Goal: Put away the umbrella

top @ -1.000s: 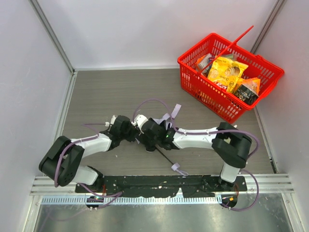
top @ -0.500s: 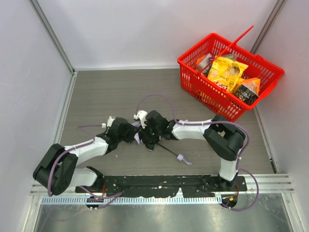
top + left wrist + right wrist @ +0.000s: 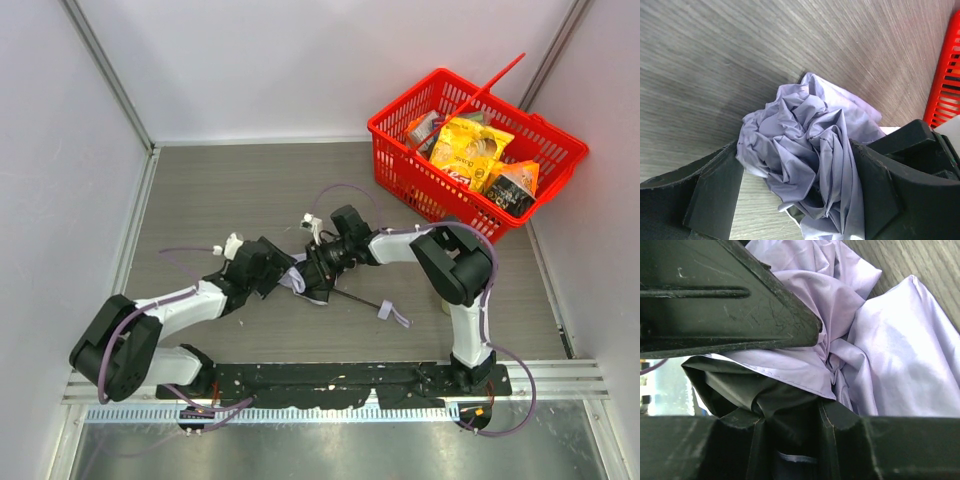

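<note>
The left gripper (image 3: 284, 276) and the right gripper (image 3: 318, 270) meet tip to tip on the grey table (image 3: 220, 200). The umbrella (image 3: 805, 145) is crumpled between them. Seen from the left wrist, the lavender fabric fills the gap between the two black fingers (image 3: 715, 195) and that gripper is still wide open, closing on the bunched cloth. Seen from the right wrist, its two black fingers lie side by side at the bottom edge. A darker fold is squeezed between the two, so the right gripper is pinched on the fabric.

Behind the right gripper, toward the arm bases, the thin black shaft (image 3: 355, 300) lies flat on the table. It ends in the small pale handle (image 3: 386, 309) with its loop strap (image 3: 400, 320), which lies free of both grippers. The right forearm passes just beside the shaft. Nothing else lies near the cloth.

Well beyond the right gripper, in the far corner against the white walls (image 3: 300, 60), sits the red basket (image 3: 400, 165). It holds snack packets: a yellow bag (image 3: 468, 150) on top, a dark bag (image 3: 515, 185) at its nearer end, and another packet (image 3: 420, 128) at the far side. One red edge of the basket shows at the margin of the left wrist view.
</note>
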Tool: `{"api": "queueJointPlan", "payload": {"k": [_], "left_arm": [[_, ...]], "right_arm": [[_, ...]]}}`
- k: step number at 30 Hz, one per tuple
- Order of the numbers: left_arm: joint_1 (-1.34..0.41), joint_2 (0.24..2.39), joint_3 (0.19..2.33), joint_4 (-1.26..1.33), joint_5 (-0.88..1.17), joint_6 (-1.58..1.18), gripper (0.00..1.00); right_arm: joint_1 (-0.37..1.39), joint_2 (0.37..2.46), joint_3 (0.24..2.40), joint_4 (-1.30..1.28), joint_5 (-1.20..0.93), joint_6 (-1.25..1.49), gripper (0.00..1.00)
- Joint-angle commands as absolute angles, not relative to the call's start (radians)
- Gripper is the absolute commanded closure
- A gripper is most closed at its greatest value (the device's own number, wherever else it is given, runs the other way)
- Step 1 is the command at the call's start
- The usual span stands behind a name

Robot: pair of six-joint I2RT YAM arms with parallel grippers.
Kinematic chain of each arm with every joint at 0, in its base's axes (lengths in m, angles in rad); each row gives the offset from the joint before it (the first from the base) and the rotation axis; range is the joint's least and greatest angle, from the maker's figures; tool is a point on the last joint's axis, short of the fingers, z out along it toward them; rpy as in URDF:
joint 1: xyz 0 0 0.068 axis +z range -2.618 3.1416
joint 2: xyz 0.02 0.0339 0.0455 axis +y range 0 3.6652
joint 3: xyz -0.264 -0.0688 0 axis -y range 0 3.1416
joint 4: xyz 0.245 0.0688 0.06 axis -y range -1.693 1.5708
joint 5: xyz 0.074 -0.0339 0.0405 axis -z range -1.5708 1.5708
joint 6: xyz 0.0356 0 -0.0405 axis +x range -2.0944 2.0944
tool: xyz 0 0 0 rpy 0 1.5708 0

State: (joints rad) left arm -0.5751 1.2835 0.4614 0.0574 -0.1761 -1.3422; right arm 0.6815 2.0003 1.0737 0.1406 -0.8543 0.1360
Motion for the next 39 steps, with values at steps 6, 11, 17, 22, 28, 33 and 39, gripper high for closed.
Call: {"api": "queueJointPlan", "payload": {"k": [6, 11, 17, 22, 28, 33, 39], "left_arm": [[-0.611, 1.41, 0.365, 0.139, -0.219, -1.351, 0.48], [-0.609, 1.421, 0.38, 0.14, -0.216, -1.33, 1.0], [-0.611, 1.301, 0.399, 0.007, -0.255, -1.247, 1.0], [-0.609, 1.135, 0.31, -0.008, -0.258, -1.246, 1.0], [-0.609, 1.022, 0.272, -0.006, -0.232, -1.246, 1.0], [-0.611, 0.989, 0.262, -0.006, -0.233, -1.247, 1.0], [-0.611, 1.005, 0.241, 0.073, -0.186, -1.273, 1.0]], "right_arm": [[0.66, 2.106, 1.052, 0.212, -1.026, 0.362, 0.99], [0.663, 2.076, 1.074, 0.114, -0.97, 0.328, 0.97], [0.673, 1.901, 1.06, -0.162, -0.681, 0.293, 0.32], [0.672, 1.549, 0.904, -0.154, -0.383, 0.481, 0.24], [0.629, 1.26, 0.697, -0.129, -0.103, 0.731, 0.18], [0.623, 1.288, 0.557, 0.119, -0.178, 1.088, 0.2], [0.621, 1.44, 0.441, 0.484, -0.172, 1.174, 0.3]]}}
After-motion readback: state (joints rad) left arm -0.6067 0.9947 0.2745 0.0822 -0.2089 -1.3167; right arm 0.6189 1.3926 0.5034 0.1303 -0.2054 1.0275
